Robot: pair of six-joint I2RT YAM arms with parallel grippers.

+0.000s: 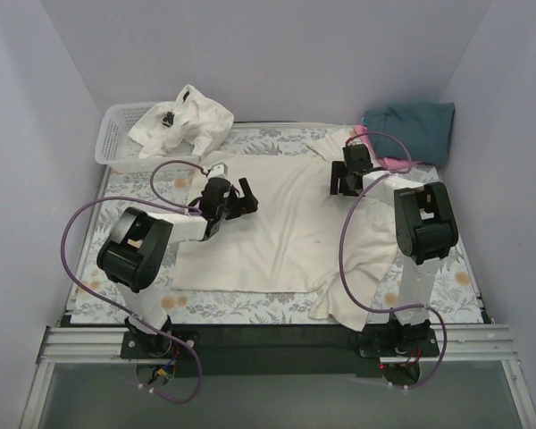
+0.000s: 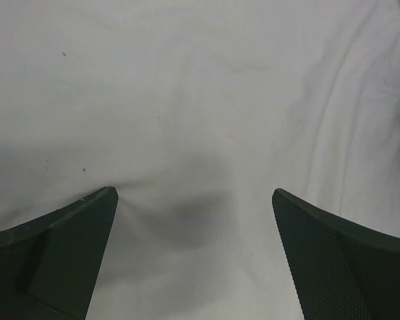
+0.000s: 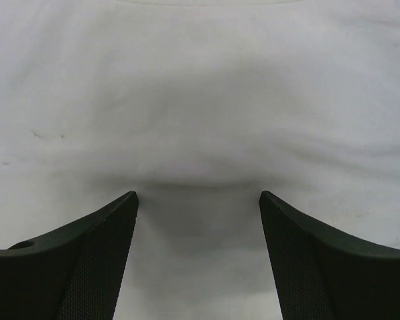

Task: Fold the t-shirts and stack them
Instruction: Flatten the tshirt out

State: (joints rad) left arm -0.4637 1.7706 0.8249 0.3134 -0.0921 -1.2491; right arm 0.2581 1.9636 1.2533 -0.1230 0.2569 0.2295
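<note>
The left gripper (image 2: pixel 195 193) gapes wide over the spread cream t-shirt (image 1: pixel 277 223); the right gripper (image 3: pixel 199 195) stands partly open over it, contact unclear. A teal t-shirt (image 1: pixel 411 125) hides most of the pink t-shirt (image 1: pixel 395 164).

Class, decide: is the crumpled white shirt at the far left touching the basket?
Touching. The top view shows the crumpled white shirt draped over the rim of the basket, part of it lying inside.

The left arm bends low at the elbow and reaches forward toward the right, the left claw (image 1: pixel 247 198) angled down with jaws spread wide. The right arm rises tall from its base and reaches forward, the right claw (image 1: pixel 344 185) pointing down, jaws parted less widely.
</note>
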